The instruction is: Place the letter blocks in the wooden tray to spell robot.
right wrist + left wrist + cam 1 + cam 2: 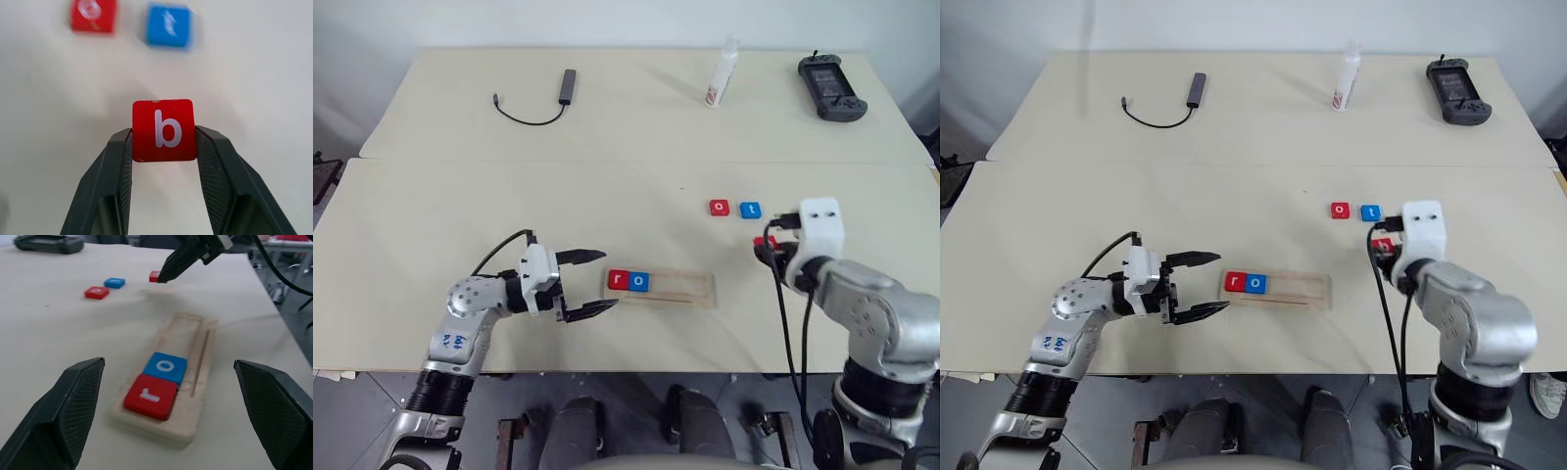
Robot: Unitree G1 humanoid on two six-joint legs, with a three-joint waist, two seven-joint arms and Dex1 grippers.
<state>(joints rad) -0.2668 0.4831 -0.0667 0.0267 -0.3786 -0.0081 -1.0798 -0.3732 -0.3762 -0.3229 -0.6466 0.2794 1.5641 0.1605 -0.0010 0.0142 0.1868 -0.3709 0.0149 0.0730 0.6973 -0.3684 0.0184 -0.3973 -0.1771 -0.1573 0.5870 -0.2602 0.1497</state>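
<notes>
Narrow pale wooden tray [662, 287] near desk's front edge — red "r" tile [619, 280] and blue "o" tile [639, 282] at its left end. Red "o" tile [719, 208], blue "t" tile [750, 210] toward right edge. Right gripper [164, 142] clamps red "b" tile [163, 129], raised. Left gripper [598, 281] — jaws wide, beside tray's left end.

The wooden tray [690, 286] is pale wood and holds a red "r" block [619, 281] and a blue "o" block [640, 282], each with a white letter. A red block [719, 208] and a blue "t" block [750, 210] lie on the cream table [431, 215]. Black fingers [113, 169] pinch a red "b" block [163, 130].
</notes>
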